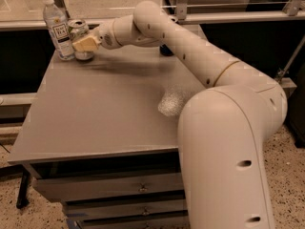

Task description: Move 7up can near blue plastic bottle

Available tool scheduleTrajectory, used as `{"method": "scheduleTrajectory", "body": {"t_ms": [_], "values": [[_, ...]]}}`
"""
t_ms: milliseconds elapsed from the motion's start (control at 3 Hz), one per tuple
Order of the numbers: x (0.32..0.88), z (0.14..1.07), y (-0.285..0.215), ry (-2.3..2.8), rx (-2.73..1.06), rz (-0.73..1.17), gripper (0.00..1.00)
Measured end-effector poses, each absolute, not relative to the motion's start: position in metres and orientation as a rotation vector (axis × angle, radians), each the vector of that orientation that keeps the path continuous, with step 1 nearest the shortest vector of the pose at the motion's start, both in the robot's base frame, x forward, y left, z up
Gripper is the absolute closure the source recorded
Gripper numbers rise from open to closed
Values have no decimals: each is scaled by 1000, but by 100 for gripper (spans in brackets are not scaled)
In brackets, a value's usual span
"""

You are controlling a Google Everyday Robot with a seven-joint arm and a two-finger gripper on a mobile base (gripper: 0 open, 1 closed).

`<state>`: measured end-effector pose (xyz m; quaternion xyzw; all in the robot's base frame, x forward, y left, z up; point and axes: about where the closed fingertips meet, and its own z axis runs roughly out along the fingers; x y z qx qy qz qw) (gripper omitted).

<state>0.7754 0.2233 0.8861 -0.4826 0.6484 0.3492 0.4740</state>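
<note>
The 7up can (77, 28), silver with a pull-tab top, stands on the grey table (105, 113) at its far left corner. It is right next to the blue plastic bottle (55, 26), a clear bottle with a white cap and white label. My gripper (85, 44) reaches in from the right and is opening around the can, with a tan finger (87, 42) across the can's lower front. The can's lower part is hidden behind it.
A patch of glare shows near the table's right side. A dark blue can (166, 50) stands at the far edge, partly hidden behind my arm. A railing and glass run behind the table. Drawers sit below the front edge.
</note>
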Motion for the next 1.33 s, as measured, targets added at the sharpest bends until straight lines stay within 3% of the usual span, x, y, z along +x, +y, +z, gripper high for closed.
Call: {"method": "scheduleTrajectory", "body": {"t_ms": [333,667,1333], "values": [[775,886,224,1579,-1184,858,13],[774,886,221,1575,-1183,857,0],[751,899,190,1541,-1175,840,0]]}}
